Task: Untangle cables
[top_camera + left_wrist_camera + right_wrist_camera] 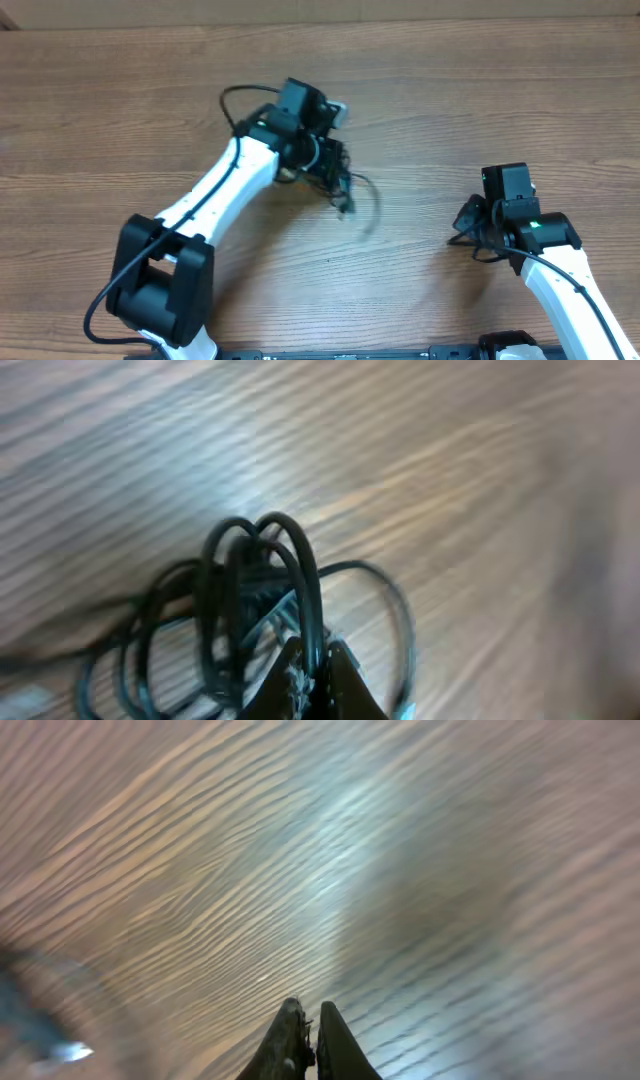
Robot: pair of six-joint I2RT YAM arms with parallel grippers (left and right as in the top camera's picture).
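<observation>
Left wrist view: cables [228,600] are a bunched set of thin black loops right at my left gripper [312,660], fanning up and to the left of the fingertips. One strand runs straight down between the jaws, so the left gripper is pressed together and pinching that strand. A wider slack loop bows out to the right of the pinch. The bundle is held up off the table [450,90]; the wood behind it is blurred.

Overhead: same cables [342,185] hang over mid-table, a bit left of centre, just past the left gripper's tip. The clump is short and dense at the pinch. Its loose end and one thin arc of cord trail down and to the right, i.e. toward my right arm. That's the long axis: roughly left arm to right arm.

Right gripper [308,1025]: fingers pressed together, nothing between them, only bare wood grain ahead. A dark smear [40,1020] with a pale tip shows at the lower left of that view. It's too blurred to say if it's a plug.

My read:
- Left hand owns the bundle; right hand is well apart from it, off to the right.
- The cables lie to the right gripper's left.
- The free trailing side faces the right arm, so that's the side to take.
- Right has to spread its fingers before reaching in, then pull along the arm-to-arm line.
</observation>
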